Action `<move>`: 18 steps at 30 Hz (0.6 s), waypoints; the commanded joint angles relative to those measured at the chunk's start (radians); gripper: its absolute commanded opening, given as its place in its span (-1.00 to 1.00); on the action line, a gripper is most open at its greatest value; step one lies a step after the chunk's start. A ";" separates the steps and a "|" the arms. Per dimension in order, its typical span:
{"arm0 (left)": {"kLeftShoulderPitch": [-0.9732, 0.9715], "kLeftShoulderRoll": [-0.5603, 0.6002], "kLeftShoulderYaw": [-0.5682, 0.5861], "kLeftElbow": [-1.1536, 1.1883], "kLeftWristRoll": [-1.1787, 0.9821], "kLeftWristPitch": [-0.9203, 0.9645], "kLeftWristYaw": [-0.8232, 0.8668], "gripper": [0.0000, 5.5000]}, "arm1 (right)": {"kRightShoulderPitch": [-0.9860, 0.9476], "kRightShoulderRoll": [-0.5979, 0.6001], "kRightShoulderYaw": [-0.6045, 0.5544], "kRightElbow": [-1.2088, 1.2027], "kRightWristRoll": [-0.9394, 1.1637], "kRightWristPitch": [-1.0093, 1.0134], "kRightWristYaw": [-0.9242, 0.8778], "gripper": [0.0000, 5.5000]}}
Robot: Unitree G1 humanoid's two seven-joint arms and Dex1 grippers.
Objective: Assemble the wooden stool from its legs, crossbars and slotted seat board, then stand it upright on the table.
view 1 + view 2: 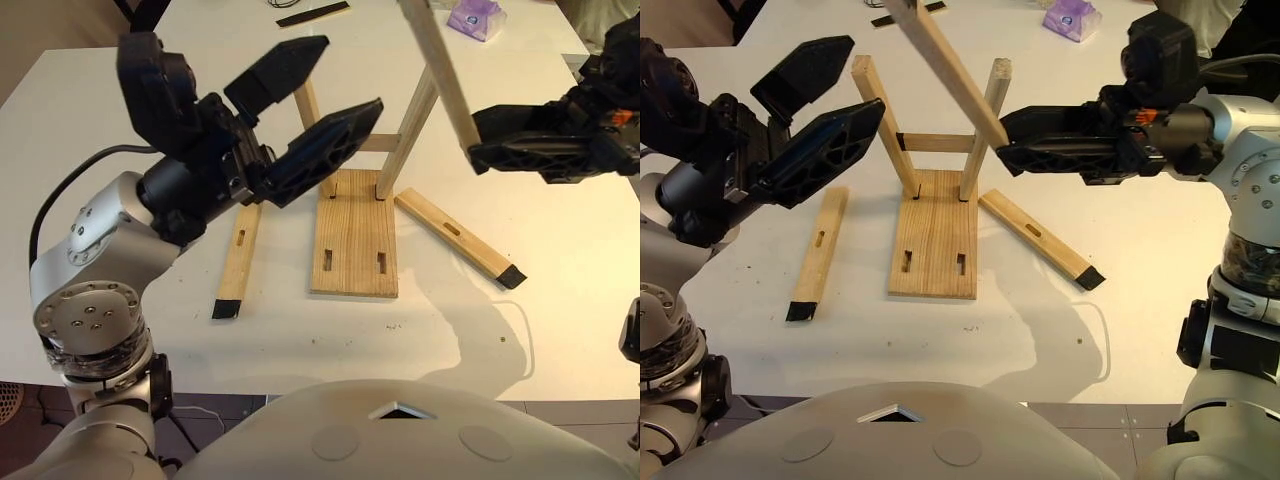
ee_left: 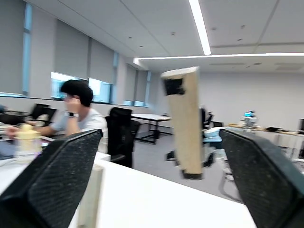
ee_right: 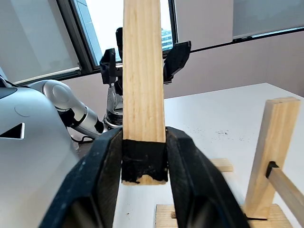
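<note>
Seat board (image 1: 935,250) lies flat on the bench (image 1: 1140,300), slots up, so legs can go in from above. Left upright leg (image 1: 885,120) and right upright leg (image 1: 982,130) stand in the slots at its 12 o'clock end, tied by a crossbar (image 1: 937,143). The two empty slots (image 1: 908,260) are at the 6 o'clock end.

Right hand (image 1: 1008,143) is clenched on a third leg (image 1: 940,65) at its black-tipped end. The leg slants up toward 11 o'clock across the frame. Gripping the capped end leaves the other black-taped end free, likely for a slot, but it needs swinging down first.

Left hand (image 1: 350,75) is released, fingers spread wide, raised at 9 o'clock of the left upright leg, near but not touching. My guess: staged to grip the third leg too.

Spares lie flat close by: left loose leg (image 1: 818,250) at 9 o'clock of the board, right loose leg (image 1: 1035,235) at 3 o'clock.
</note>
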 commanded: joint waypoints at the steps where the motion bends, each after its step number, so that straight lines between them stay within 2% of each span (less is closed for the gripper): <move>1: -0.030 0.017 -0.054 -0.004 -0.029 0.011 -0.006 0.61 | -0.015 0.000 0.056 -0.032 -0.039 -0.047 0.046 -0.52; 8: -0.056 0.034 -0.130 -0.014 -0.056 0.016 -0.030 0.61 | -0.038 0.025 0.148 -0.023 -0.097 -0.094 0.084 -0.52; 18: -0.044 0.059 -0.143 -0.020 -0.062 -0.006 -0.076 0.03 | -0.036 0.034 0.169 0.004 -0.134 -0.123 0.105 -0.52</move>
